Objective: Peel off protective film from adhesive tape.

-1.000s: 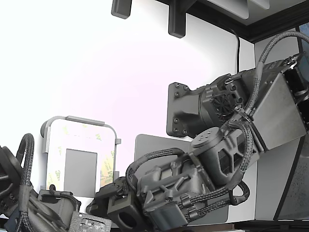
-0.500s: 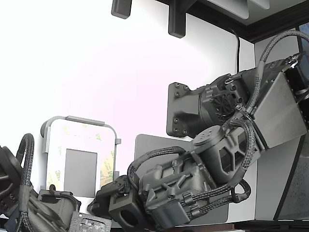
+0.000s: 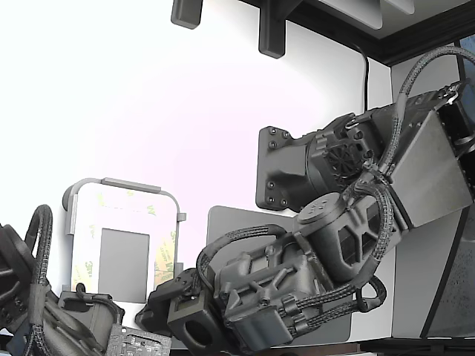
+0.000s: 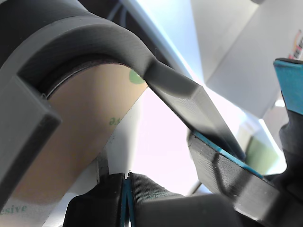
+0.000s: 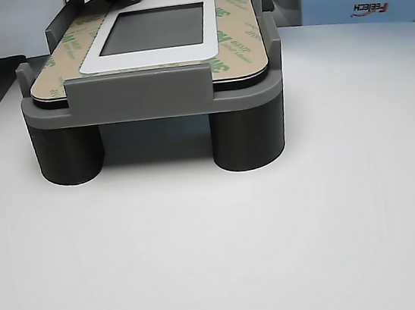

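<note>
One hand: at panel's near corner; grip cannot be told.
Protective film: flat on panel edge, just beside hand.
Fixture: on bench.

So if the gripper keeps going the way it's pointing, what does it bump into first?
Probably the protective film, the tan strip lying on the panel in the grey fixture. The gripper is already right at it, though depth is hard to judge.
</note>
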You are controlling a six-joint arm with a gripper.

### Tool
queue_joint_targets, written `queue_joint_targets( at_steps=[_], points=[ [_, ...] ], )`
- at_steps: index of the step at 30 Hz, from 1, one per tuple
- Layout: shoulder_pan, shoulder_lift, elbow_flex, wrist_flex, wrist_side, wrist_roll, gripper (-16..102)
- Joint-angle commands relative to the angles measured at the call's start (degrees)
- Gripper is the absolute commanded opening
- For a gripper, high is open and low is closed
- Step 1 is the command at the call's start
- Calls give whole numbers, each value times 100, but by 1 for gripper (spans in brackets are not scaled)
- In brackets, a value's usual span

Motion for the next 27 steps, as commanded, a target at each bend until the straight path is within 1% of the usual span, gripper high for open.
queue_joint_targets(
  at_steps=[1,17,27],
  points=[
    [-35,167,-114,-9,-9,26,-11],
    [-35,132,-281,123,-18,167,-11],
    [-35,158,-255,70,-26,167,-11]
  ],
)
